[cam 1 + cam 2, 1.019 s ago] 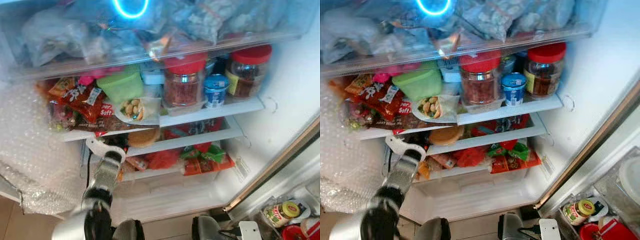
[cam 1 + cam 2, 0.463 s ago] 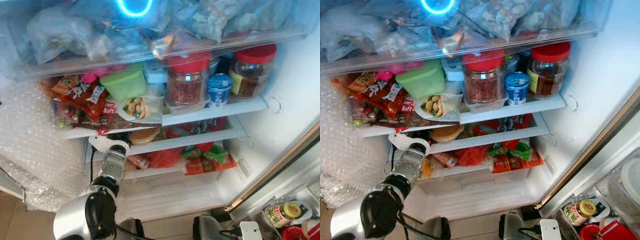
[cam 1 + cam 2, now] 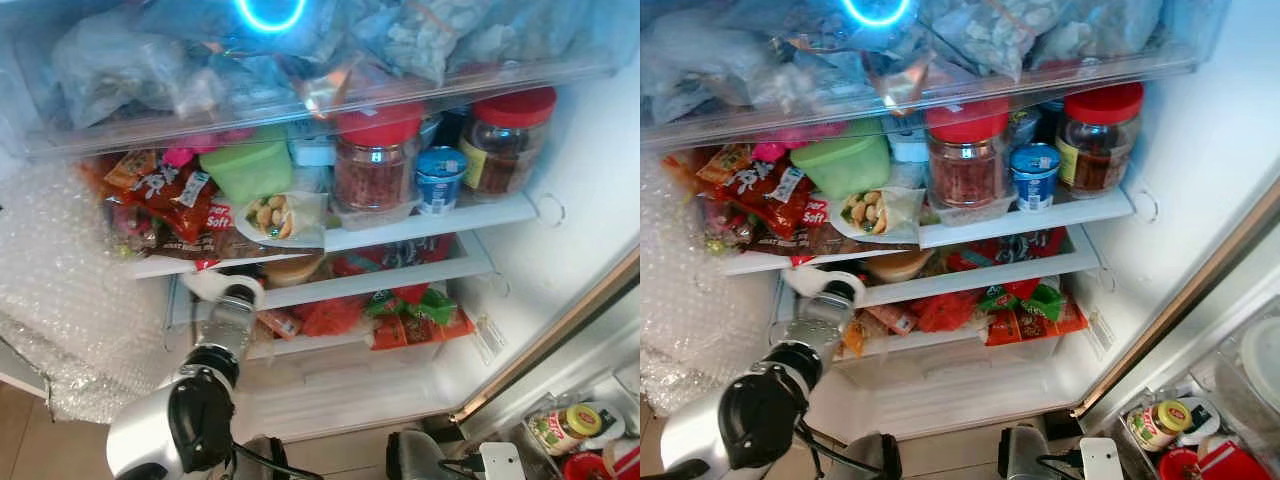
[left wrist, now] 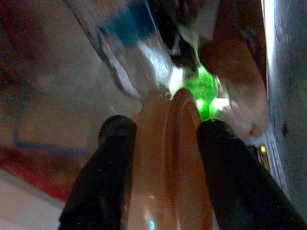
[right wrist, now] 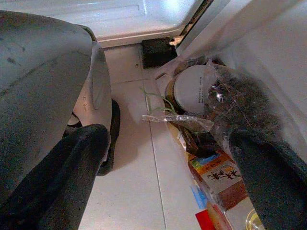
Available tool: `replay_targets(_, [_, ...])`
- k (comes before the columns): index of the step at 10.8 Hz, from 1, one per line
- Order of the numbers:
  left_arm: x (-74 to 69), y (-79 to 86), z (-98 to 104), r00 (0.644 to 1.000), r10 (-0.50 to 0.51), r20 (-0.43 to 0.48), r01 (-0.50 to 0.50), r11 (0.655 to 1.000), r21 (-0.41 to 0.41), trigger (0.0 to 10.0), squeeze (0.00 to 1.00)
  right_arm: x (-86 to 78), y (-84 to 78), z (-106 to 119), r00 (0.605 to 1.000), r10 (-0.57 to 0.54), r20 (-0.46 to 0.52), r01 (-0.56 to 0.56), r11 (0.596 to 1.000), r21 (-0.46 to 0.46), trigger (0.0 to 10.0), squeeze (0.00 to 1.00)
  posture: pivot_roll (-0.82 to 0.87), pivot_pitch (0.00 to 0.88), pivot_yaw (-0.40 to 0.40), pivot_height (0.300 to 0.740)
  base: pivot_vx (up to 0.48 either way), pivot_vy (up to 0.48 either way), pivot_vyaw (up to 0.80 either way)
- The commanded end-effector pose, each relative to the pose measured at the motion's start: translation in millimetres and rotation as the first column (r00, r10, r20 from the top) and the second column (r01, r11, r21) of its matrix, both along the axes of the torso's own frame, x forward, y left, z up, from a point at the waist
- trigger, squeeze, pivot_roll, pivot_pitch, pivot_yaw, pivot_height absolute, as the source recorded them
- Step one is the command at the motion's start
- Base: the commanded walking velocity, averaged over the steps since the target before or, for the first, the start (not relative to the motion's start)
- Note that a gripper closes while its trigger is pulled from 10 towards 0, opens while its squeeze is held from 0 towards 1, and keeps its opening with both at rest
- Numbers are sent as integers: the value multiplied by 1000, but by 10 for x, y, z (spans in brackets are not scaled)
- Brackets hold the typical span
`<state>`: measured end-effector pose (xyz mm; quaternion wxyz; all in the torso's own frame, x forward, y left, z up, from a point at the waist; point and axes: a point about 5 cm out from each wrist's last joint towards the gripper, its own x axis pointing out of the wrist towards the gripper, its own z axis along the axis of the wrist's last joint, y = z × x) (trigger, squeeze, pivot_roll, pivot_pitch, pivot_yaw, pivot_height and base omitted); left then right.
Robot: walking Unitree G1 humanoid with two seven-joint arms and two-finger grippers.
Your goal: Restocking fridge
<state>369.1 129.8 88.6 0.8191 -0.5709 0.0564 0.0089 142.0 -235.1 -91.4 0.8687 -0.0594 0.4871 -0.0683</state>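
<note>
The fridge stands open before me. My left arm reaches into the low gap under the snack shelf, and my left gripper (image 4: 167, 125) is shut on a round orange-brown lidded tub (image 4: 168, 163), one black finger on each side of its rim. From the head camera that tub (image 3: 290, 268) rests at the left end of the thin middle shelf (image 3: 400, 280), with the white wrist (image 3: 225, 290) just left of it. My right gripper (image 5: 170, 148) hangs open over the floor tiles, holding nothing.
The upper shelf (image 3: 430, 225) carries two red-lidded jars (image 3: 370, 165), a blue cup (image 3: 436, 178), a green box (image 3: 245, 170) and snack packs (image 3: 165, 200). Red and green bags (image 3: 410, 315) lie below. Bubble wrap (image 3: 60, 300) hangs at left. The door bin holds a yellow-lidded jar (image 3: 560, 425).
My left arm has pushed further in, carrying the tub deeper onto the middle shelf. The camera has shifted a little.
</note>
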Motion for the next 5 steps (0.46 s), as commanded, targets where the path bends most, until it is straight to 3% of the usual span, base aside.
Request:
replay_targets(1, [-1,-13,5,1000,-25,11,24,1000,16,10000,1000,-67,80,-44,1000,7,-23,-7,1000,26,10000,0,-123,109,98,645,0,0,0])
replay_targets(5, [-128,-31,-131,997,-68,35,64,994,94,10000,1000,-64,89,-45,1000,7,-22,-7,1000,29,10000,0,-118,109,104,645,0,0,0])
